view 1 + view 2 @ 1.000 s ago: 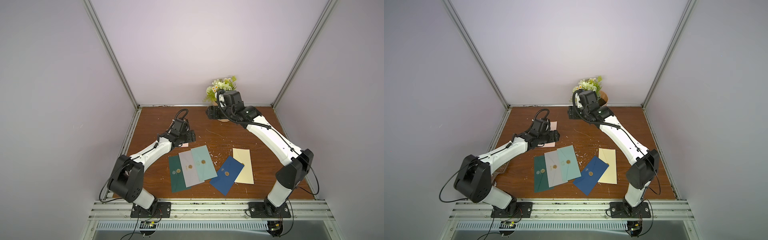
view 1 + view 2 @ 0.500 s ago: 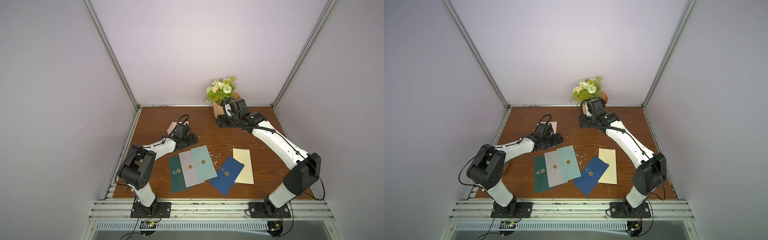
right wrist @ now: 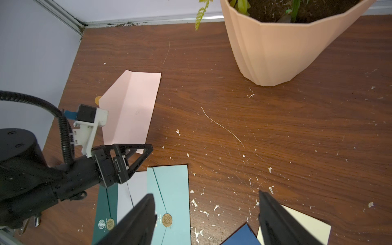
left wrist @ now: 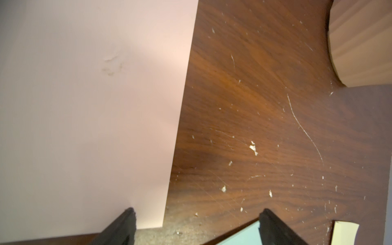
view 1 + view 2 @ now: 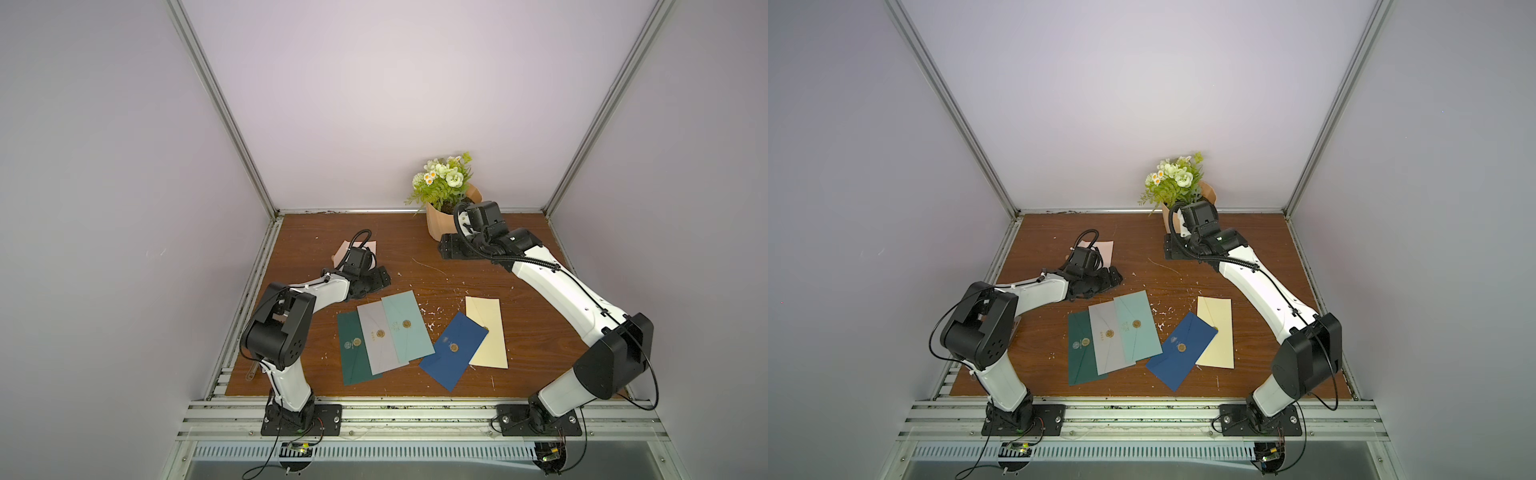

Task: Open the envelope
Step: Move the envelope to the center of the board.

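Open pink envelope (image 3: pixel 131 106), desk (image 5: pixel 395 237) 10 o'clock.
W/ L end effector (image 4: pixel 197 210) spread at its edge, R end effector (image 3: pixel 206 194) spread.

Overlapping envelopes (image 5: pixel 379 341) before plant pot (image 5: pixel 437 224)

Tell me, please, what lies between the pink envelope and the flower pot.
Only bare table, scratched and crumb-flecked, as the right wrist view shows.
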Robot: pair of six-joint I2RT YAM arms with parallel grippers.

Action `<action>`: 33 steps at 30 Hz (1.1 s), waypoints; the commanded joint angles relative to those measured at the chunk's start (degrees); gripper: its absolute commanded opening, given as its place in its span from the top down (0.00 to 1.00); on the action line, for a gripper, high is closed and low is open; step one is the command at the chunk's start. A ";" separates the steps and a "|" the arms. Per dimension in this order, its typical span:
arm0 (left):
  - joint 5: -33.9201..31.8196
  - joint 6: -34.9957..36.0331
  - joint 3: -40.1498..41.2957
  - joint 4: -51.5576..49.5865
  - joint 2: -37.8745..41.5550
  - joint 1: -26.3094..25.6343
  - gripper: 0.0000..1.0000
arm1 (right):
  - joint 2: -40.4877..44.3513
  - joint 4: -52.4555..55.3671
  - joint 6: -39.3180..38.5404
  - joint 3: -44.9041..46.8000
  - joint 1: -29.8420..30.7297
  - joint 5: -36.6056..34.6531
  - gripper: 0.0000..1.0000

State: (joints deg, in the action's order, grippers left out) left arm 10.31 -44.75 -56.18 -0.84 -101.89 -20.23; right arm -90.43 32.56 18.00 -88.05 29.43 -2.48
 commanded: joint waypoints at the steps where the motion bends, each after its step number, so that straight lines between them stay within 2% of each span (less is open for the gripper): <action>1: 0.39 0.16 -0.48 0.16 -2.56 2.77 0.07 | 1.14 0.66 0.35 -1.62 -0.21 1.12 0.20; 17: 1.15 6.05 -15.08 -3.78 -13.12 7.59 0.07 | 1.66 2.17 0.63 -1.13 -0.26 0.37 0.19; 23: 1.33 8.43 -16.58 -5.52 -13.23 9.65 0.07 | 1.06 2.09 0.63 -1.06 -0.18 0.50 0.19; 27: 4.59 10.21 -17.25 -3.56 -12.57 9.68 0.06 | 0.05 1.68 0.72 -1.25 -0.25 1.14 0.19; 33: 4.53 10.96 -20.19 -5.16 -12.57 9.67 0.02 | -1.38 1.19 0.62 -2.02 -0.25 2.55 0.19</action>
State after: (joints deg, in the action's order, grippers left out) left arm 13.98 -35.11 -74.59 -4.40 -114.50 -11.18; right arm -91.20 34.04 18.04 -88.07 29.43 -1.17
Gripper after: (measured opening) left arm 0.974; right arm 0.807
